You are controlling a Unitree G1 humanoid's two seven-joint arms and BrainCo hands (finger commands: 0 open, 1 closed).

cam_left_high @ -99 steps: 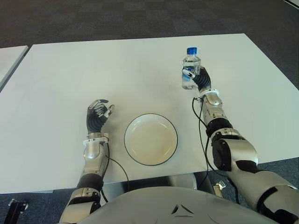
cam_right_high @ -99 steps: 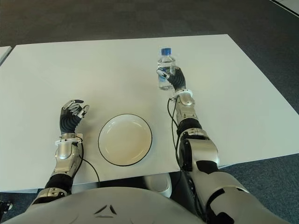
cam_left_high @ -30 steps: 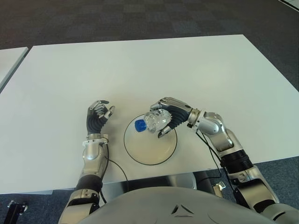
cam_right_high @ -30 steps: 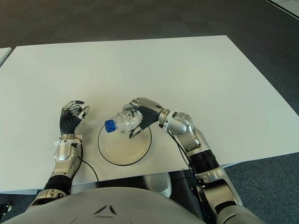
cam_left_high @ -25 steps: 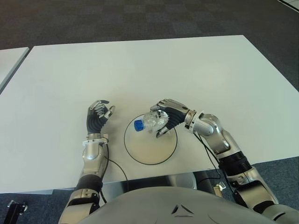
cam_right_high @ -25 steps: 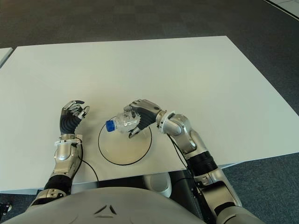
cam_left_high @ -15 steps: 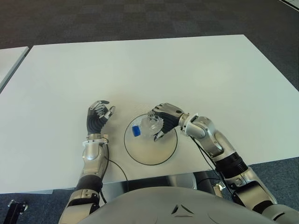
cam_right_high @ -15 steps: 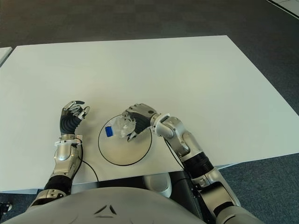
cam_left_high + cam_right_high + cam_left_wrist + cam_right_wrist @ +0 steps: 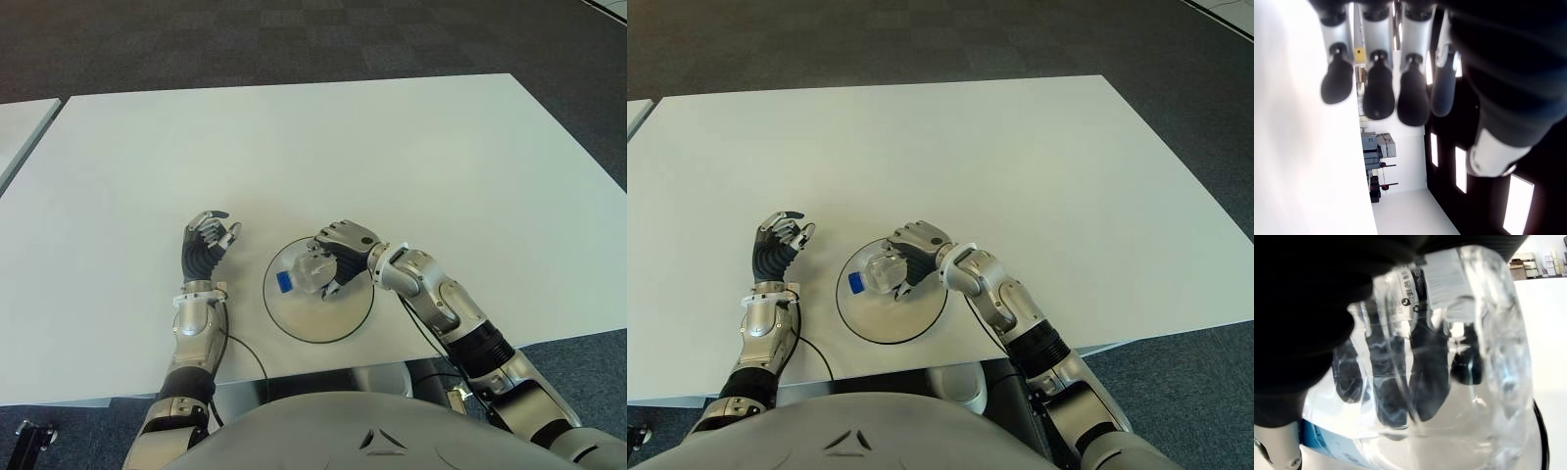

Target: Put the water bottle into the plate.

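Eye views: right hand grips water bottle lying sideways over the plate, blue cap toward the robot's left. Left hand shows left of plate above white table.
Left wrist view: fingers loosely curled, holding nothing.
Right wrist view: fingers wrapped round the clear bottle.

Bright even overhead light, soft shadows on white table, wrist views blurred close-up
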